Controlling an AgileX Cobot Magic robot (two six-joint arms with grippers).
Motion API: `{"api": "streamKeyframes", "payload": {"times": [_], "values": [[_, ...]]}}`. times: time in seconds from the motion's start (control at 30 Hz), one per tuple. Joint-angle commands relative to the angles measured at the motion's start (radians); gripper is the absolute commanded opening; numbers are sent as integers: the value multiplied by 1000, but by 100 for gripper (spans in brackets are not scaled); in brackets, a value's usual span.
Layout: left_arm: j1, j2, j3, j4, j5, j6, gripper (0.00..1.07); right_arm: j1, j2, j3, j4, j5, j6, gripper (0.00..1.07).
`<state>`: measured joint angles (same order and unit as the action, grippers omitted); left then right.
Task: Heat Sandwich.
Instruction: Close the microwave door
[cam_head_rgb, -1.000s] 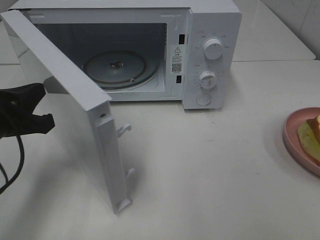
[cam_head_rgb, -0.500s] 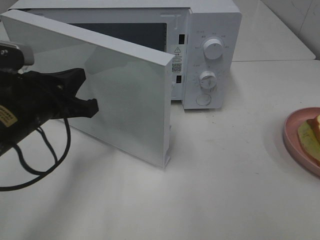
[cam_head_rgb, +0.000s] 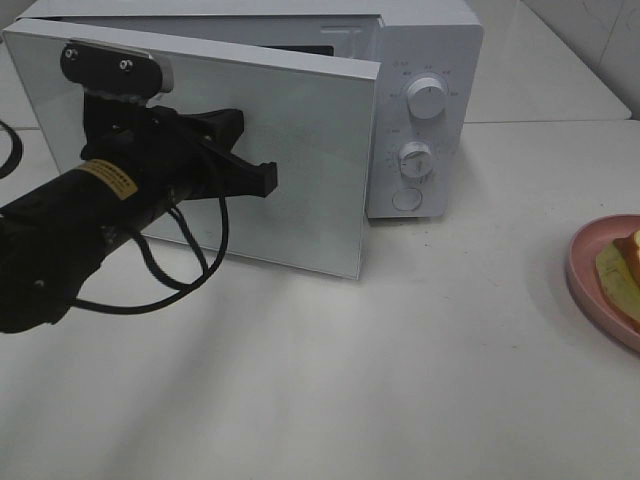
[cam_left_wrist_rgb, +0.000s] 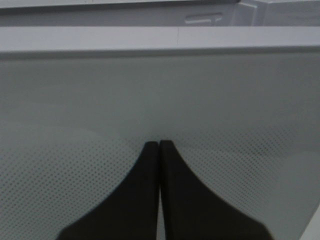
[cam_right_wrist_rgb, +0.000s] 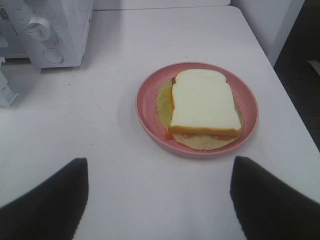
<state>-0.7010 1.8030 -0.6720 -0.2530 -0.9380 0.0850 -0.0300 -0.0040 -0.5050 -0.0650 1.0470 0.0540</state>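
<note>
Left gripper (cam_head_rgb: 258, 178) is pinched together with nothing in it, tips right up against the microwave door (cam_head_rgb: 300, 150), which sits nearly closed. Right gripper (cam_right_wrist_rgb: 159, 192) has its fingers spread wide, holding nothing. Its wrist cam shows the whole sandwich (cam_right_wrist_rgb: 202, 104) on the pink plate (cam_right_wrist_rgb: 145, 107); the high cam only catches a sliver at the table's right edge.
</note>
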Motion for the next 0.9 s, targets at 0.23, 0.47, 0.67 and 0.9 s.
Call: {"api": "streamKeyframes", "payload": {"times": [0.23, 0.47, 0.67, 0.9], "values": [[-7, 65, -181, -75, 140, 67, 0, -5, -26, 0, -2, -10, -10, 75], [-7, 104, -244, -87, 158, 68, 0, -5, -26, 0, -2, -10, -10, 75], [-7, 162, -339, -89, 203, 70, 0, -5, -26, 0, -2, -10, -10, 75], [-7, 199, -406, -119, 226, 93, 0, -5, -26, 0, -2, -10, -10, 75]]}}
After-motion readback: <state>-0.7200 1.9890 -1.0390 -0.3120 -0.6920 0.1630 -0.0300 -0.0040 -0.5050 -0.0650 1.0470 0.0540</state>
